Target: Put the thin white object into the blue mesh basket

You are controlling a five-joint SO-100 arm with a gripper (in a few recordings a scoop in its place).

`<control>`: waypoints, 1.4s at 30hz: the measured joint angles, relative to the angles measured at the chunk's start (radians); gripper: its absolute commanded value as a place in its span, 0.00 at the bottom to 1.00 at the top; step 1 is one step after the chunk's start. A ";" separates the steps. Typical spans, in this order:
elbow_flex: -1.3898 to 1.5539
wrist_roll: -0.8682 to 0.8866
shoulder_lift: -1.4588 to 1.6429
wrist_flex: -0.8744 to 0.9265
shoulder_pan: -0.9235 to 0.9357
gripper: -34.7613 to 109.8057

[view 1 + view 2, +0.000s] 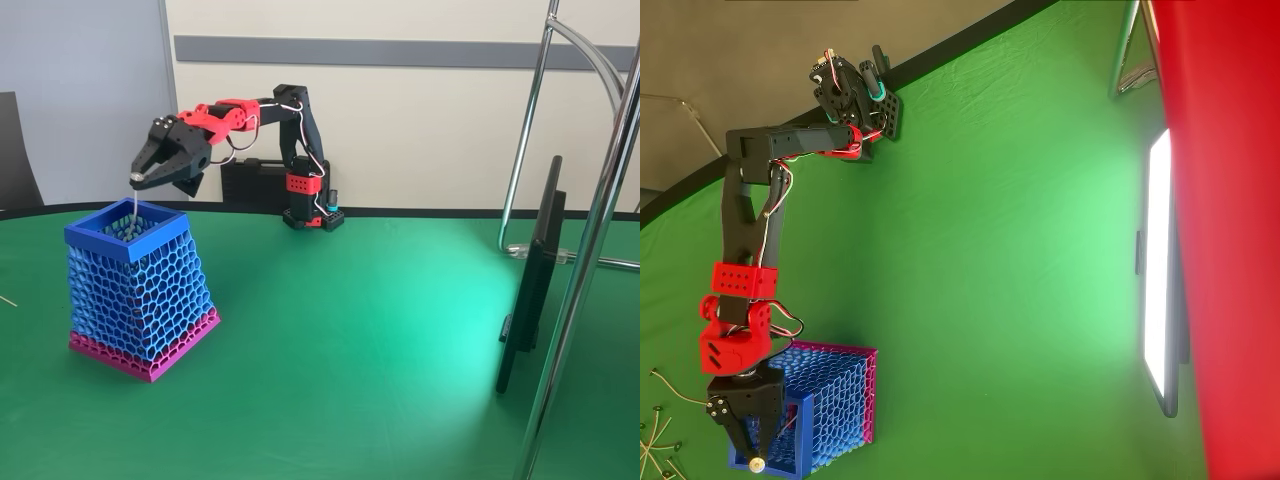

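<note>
The blue mesh basket (152,292) with its magenta base band stands on the green table at the left of the fixed view. In the overhead view the basket (843,402) lies near the bottom left. My gripper (139,180) hovers just above the basket's far left rim, shut on the top end of the thin white object (133,208). The stick hangs straight down from the fingertips, and its lower end dips inside the rim. From overhead, my gripper (753,452) points over the basket's opening, with the object's knob end (757,464) at the fingertips.
Several more thin sticks (660,432) lie on the cloth left of the basket, and one pale stick (6,299) shows at the left edge. A black case (250,182) sits behind the arm's base (312,216). A monitor (533,285) and chrome stand legs (585,262) occupy the right side.
</note>
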 measured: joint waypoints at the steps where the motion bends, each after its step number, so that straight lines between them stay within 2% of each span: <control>1: 0.044 -0.020 0.021 -0.032 0.006 0.24; 8: 0.324 -0.161 0.189 -0.178 0.041 0.25; 12: 0.385 -0.202 0.239 -0.209 0.066 0.31; 16: 0.497 -0.285 0.327 -0.219 0.103 0.33; 23: 0.739 -0.411 0.460 -0.437 0.170 0.35; 32: 0.868 -0.522 0.601 -0.460 0.172 0.37; 38: 1.011 -0.712 0.776 -0.459 0.072 0.35; 42: 1.098 -0.822 0.911 -0.357 -0.031 0.36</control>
